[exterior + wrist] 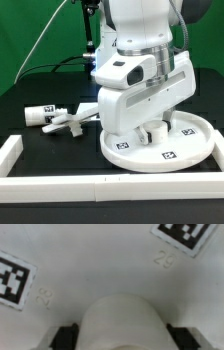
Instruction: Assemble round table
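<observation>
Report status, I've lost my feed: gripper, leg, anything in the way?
Gripper shut on round disc's central hub. Leg lying on its side at exterior view's left. Cross-shaped foot lying off to exterior view's left, not in the way.

Your arm [140, 30] is clad in smooth, glossy white shells with rounded edges, and you can see a shiny silver band where the segments meet. The claw [152, 128] is a broad, boxy white block under a wrist housing [125, 72] with a small dark window, and its finger pads [66, 336] are black.
</observation>
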